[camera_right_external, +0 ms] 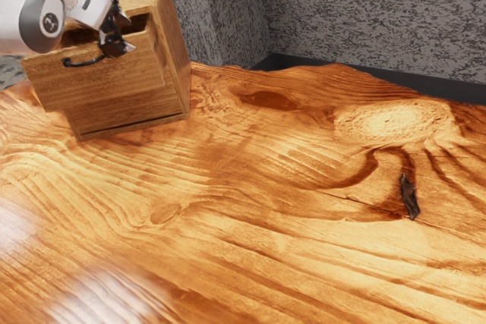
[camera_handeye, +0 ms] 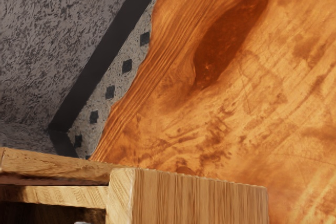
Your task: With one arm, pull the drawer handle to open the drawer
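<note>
The gripper (camera_right_external: 114,42) is at the black handle (camera_right_external: 82,60) of the wooden drawer (camera_right_external: 99,75); drawer partly out; whether the gripper clamps the handle, I cannot tell.

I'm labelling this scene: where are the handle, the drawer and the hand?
handle (camera_right_external: 82,62), exterior view, on its black bar.
drawer (camera_right_external: 99,85), exterior view, on its wooden front panel.
hand (camera_right_external: 114,46), exterior view, on its dark tip by the handle.

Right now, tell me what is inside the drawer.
The drawer shows only dark shadow in its open gap. The gripper covers part of it; any contents are hidden.
</note>
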Robot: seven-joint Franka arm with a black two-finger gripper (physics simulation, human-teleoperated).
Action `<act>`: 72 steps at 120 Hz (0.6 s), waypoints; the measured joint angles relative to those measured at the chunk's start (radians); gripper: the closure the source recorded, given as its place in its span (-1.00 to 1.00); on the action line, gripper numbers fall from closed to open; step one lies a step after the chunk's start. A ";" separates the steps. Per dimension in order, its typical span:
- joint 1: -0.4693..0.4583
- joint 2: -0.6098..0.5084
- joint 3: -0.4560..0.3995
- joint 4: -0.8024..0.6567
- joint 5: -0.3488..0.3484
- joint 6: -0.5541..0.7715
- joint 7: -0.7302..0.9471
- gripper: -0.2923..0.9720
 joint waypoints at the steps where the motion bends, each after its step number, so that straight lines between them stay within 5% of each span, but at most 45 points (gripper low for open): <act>1: -0.003 0.036 -0.014 -0.001 -0.001 -0.017 -0.004 -0.12; 9: -0.020 0.255 -0.065 0.020 -0.007 -0.141 -0.034 -0.25; 23: -0.013 0.413 -0.081 0.044 0.021 -0.350 -0.084 -0.39; 47: -0.181 0.420 -0.118 0.028 0.045 -0.629 -0.196 -0.49; 72: -0.204 0.416 -0.264 0.012 0.014 -0.791 -0.305 -0.53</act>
